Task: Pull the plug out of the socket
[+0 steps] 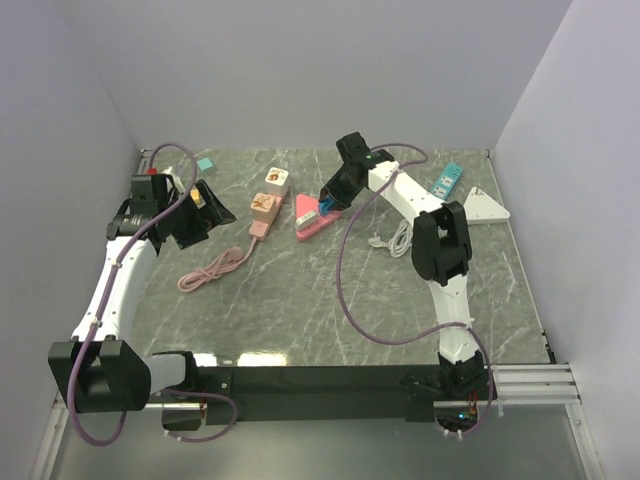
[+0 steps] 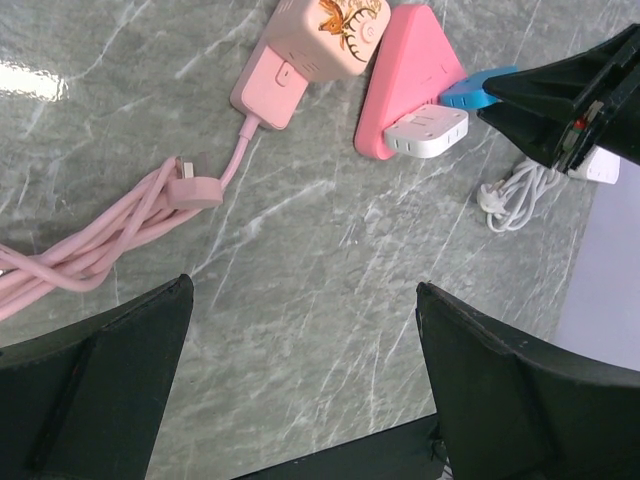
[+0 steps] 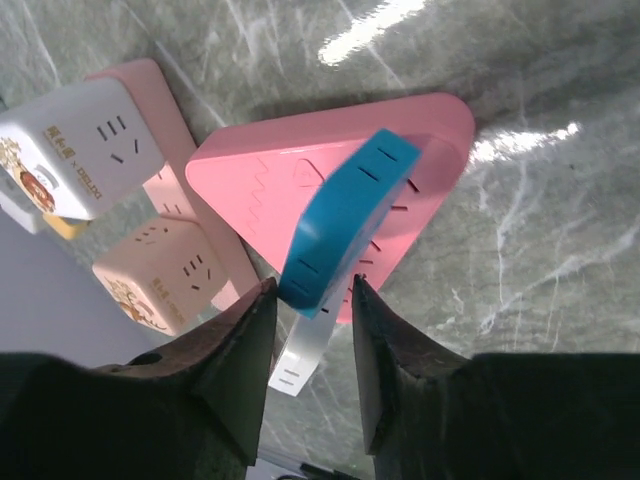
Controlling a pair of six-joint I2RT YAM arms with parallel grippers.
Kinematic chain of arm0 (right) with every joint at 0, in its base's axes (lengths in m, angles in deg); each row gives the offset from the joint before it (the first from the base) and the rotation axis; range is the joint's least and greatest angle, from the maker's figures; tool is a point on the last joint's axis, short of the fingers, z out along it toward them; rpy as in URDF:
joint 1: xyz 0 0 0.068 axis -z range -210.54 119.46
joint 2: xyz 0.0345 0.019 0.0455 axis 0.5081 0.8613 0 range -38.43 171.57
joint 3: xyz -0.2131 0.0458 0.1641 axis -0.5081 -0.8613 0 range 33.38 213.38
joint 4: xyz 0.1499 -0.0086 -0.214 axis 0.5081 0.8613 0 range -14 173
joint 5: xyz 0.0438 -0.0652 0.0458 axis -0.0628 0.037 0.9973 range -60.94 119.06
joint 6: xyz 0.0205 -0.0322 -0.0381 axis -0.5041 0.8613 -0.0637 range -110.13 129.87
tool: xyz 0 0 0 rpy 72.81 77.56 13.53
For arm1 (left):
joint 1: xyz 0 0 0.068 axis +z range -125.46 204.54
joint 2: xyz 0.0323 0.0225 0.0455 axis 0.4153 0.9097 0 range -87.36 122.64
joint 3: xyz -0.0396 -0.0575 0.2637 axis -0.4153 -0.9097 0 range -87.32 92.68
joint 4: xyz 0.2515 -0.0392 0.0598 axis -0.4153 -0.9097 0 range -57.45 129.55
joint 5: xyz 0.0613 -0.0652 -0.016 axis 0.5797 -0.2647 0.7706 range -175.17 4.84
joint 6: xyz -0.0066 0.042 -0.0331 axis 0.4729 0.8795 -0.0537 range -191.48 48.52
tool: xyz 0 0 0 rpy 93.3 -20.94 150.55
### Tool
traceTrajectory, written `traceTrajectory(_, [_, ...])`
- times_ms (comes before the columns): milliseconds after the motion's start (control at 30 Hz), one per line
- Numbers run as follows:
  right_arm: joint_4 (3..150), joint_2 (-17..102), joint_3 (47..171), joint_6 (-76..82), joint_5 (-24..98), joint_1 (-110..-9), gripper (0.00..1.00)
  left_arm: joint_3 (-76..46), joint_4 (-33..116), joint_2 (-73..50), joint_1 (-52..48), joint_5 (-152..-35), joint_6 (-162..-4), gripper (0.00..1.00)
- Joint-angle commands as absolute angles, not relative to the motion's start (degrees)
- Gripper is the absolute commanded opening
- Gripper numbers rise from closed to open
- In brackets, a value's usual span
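Top external view: we can read no writing at this size. The right gripper (image 1: 325, 205) stands over the pink triangular socket (image 1: 303, 215), and the blue plug (image 1: 327, 211) lies directly under its fingers. The left gripper (image 1: 215, 205) hangs well apart to that side, spread wide and empty. Left wrist view: the only marking is a gold cartoon figure on the pink cube (image 2: 325, 35), and we see no legible text. Between and ahead of the wide-spread left fingers (image 2: 100, 390) lies bare marbled tabletop (image 2: 330, 330). The pink cable (image 2: 90, 240) is ahead to the left. The socket, with the blue plug (image 2: 470, 92) and a white plug (image 2: 428, 130) on it, is far ahead to the right. Right wrist view: the white cube (image 3: 80, 145), up and left of the fingers, carries gold print that appears to end in "DELIXI". The characters before it are too small for us to read. The right gripper is partly closed. Its fingers (image 3: 240, 370) flank the near end of the blue plug, which is seated on the socket face just beyond the tips. We cannot tell whether the pads press on the plug.
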State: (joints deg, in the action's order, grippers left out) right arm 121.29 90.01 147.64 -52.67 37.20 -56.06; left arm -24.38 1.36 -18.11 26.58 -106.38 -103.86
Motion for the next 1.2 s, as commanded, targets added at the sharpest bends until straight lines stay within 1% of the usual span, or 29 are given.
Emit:
traceTrajectory(0, [121.1,92.7,146.8,-49.3,40.0,-55.2,0.41,-24.8,2.2,-19.2,26.4,-108.0,-103.6,0.99])
traceTrajectory(33, [121.9,93.1,147.2,-48.8,40.3,-55.2,0.4,-24.9,2.5,-19.2,26.5,-108.1,-103.6,1.0])
traceTrajectory(100, [122.6,93.8,147.8,-48.2,40.5,-54.8,0.42,-24.9,2.5,-19.0,26.4,-108.3,-103.6,0.99])
traceTrajectory(133, [122.7,93.9,147.9,-48.0,40.1,-54.6,0.44,-25.1,2.6,-19.1,26.3,-108.3,-103.7,0.99])
traceTrajectory(167, [122.8,94.1,148.3,-48.0,39.9,-54.6,0.49,-25.2,2.6,-19.2,26.4,-108.3,-103.7,0.99])
traceTrajectory(267, [124.3,95.8,150.7,-47.8,39.8,-53.7,0.55,-25.8,2.7,-19.4,26.4,-108.3,-103.7,1.0])
traceTrajectory(333, [125.6,96.9,152.1,-47.3,40.0,-53.0,0.56,-26.0,2.7,-19.2,26.4,-108.5,-103.7,0.99])
traceTrajectory(367, [125.7,97.5,152.8,-47.1,40.1,-52.8,0.54,-26.0,2.7,-19.4,26.4,-108.5,-103.6,1.0])
traceTrajectory(433, [124.7,97.5,152.4,-46.4,41.8,-52.3,0.47,-26.1,2.6,-19.4,26.4,-108.3,-103.6,0.99])
traceTrajectory(533, [120.6,94.1,148.4,-45.2,43.3,-52.3,0.22,-26.3,2.9,-19.7,26.3,-108.5,-103.9,0.99])
traceTrajectory(567, [119.4,93.1,145.8,-44.8,45.0,-52.3,0.1,-26.5,3.0,-19.7,26.4,-108.6,-103.9,0.99])
traceTrajectory(633, [117.1,91.6,143.8,-42.5,46.9,-52.2,0.05,-27.0,3.3,-19.7,26.3,-109.2,-104.0,0.99])
traceTrajectory(667, [116.8,90.4,142.8,-41.2,49.3,-52.3,0.0,-27.2,3.6,-19.7,26.3,-110.1,-104.0,0.99])
traceTrajectory(767, [119.5,90.1,144.0,-33.7,52.6,-52.5,0.0,-27.9,4.6,-19.2,25.3,-112.1,-103.7,1.0])
traceTrajectory(833, [124.8,90.4,146.6,-26.3,54.5,-52.8,0.0,-28.2,5.2,-18.2,24.8,-114.4,-103.5,0.99])
traceTrajectory(900, [131.1,90.7,148.2,-20.7,54.5,-53.7,0.0,-28.0,5.3,-17.1,20.9,-114.8,-103.2,0.99])
traceTrajectory(967, [135.7,91.0,149.6,-13.5,52.7,-54.9,0.0,-28.1,6.3,-15.3,17.4,-114.8,-103.6,0.96])
traceTrajectory(1000, [138.8,90.9,149.3,-11.5,51.7,-55.1,0.0,-28.0,6.9,-14.7,16.1,-114.8,-103.8,0.94])
traceTrajectory(1033, [139.7,90.2,147.7,-8.9,50.7,-55.5,0.0,-28.2,7.5,-13.5,15.0,-114.9,-104.0,0.88])
traceTrajectory(1100, [139.3,88.3,144.5,-7.5,48.7,-56.7,0.0,-28.7,9.8,-12.3,12.2,-114.9,-105.2,0.82])
traceTrajectory(1133, [138.6,86.3,140.8,-6.7,48.9,-57.2,0.0,-29.0,10.9,-11.3,11.4,-115.2,-105.7,0.74])
traceTrajectory(1167, [137.8,85.4,139.0,-6.6,50.1,-57.6,0.0,-29.2,12.9,-10.6,9.7,-115.1,-106.5,0.68])
